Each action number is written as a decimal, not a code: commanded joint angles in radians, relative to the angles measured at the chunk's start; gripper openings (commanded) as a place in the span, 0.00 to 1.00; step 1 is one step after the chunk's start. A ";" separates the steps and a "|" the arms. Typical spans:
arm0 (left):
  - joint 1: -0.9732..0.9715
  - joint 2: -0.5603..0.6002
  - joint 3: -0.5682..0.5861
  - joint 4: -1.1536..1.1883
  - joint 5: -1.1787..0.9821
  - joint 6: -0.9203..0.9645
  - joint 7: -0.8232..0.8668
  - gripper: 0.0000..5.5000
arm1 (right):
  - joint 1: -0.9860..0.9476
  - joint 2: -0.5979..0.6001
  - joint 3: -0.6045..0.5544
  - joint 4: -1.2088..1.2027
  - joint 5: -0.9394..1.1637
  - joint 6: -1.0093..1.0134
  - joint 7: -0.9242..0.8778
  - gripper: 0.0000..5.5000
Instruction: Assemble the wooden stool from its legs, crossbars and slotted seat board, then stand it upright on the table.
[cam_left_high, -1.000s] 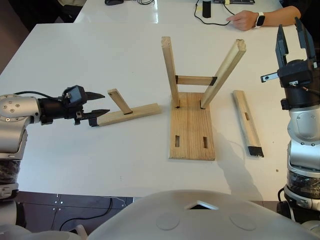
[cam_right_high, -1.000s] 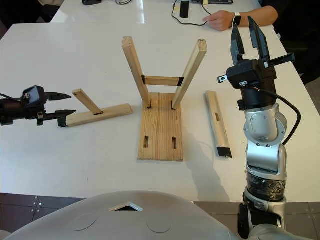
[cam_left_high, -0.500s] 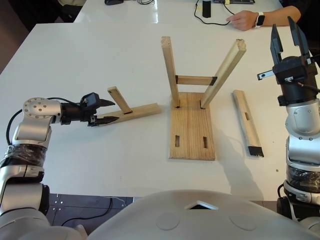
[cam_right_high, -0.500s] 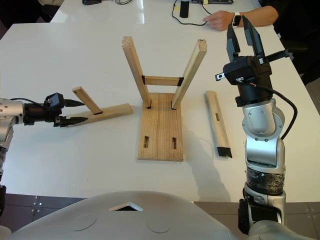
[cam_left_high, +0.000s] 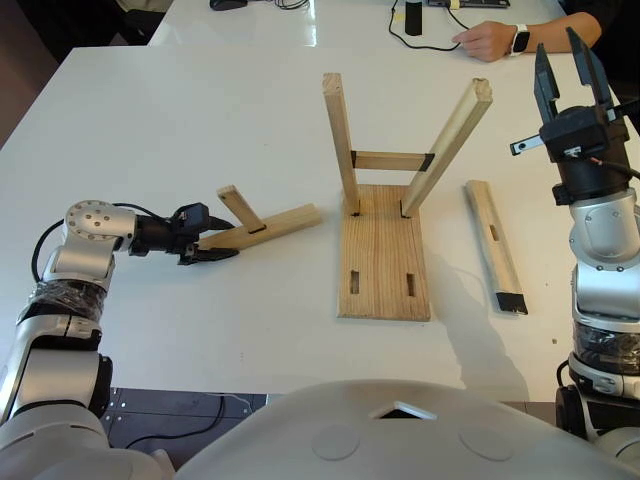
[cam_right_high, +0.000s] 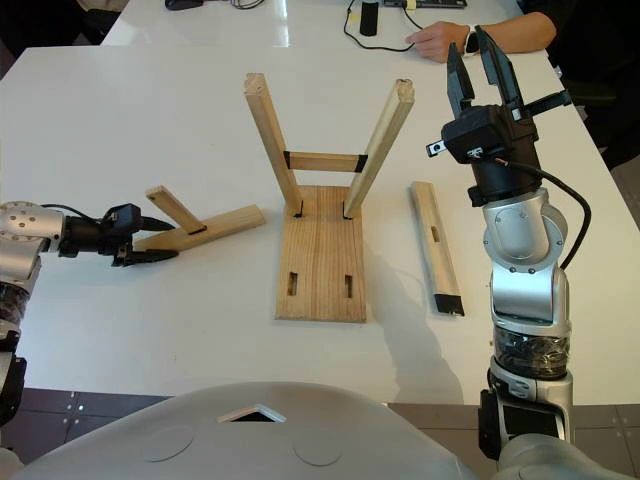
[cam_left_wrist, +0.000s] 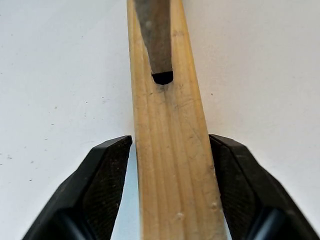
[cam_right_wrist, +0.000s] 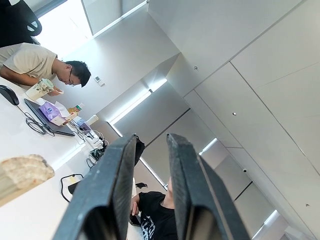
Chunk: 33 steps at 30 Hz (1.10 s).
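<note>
The slotted seat board (cam_left_high: 384, 250) lies flat on the white table. Two legs (cam_left_high: 340, 140) stand in its far slots, joined by a crossbar (cam_left_high: 392, 160); its two near slots are empty. A loose leg (cam_left_high: 494, 245) lies to its right. To its left lies another leg (cam_left_high: 270, 224) with a short crossbar (cam_left_high: 238, 203) sticking up from it. My left gripper (cam_left_high: 212, 244) is open, low over the table, its fingers (cam_left_wrist: 107, 180) straddling that leg's near end (cam_left_wrist: 170, 165). My right gripper (cam_left_high: 563, 72) is raised at the right, fingers pointing up, open and holding nothing.
A person's hand (cam_left_high: 488, 40) with a watch rests on the far table edge, beside a black cylinder (cam_left_high: 413, 18) and cables. The table's front edge (cam_left_high: 200, 385) runs close below the seat board.
My left gripper has moved down toward the table until its fingers straddle the end of the leg. My right gripper has shifted slightly to the left, still raised.
</note>
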<state>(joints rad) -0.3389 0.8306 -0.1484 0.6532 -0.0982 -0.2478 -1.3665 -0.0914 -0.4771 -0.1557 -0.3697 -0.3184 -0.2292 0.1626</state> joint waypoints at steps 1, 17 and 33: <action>0.004 -0.025 0.011 0.013 -0.002 0.011 0.013 0.37 | -0.014 -0.015 0.006 0.013 -0.001 -0.005 0.011 0.21; -0.082 -0.018 0.391 -0.469 -0.502 0.519 0.164 0.37 | -0.212 -0.024 -0.239 0.017 0.724 0.460 0.151 0.21; -0.167 -0.156 0.308 -1.101 -1.040 0.932 0.405 0.37 | -0.242 -0.173 -0.084 -0.231 1.406 0.901 0.430 0.37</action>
<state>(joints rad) -0.5243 0.6840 0.1858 -0.4198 -1.1207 0.6645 -0.9507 -0.3213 -0.6320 -0.2634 -0.5786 1.0655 0.6512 0.5664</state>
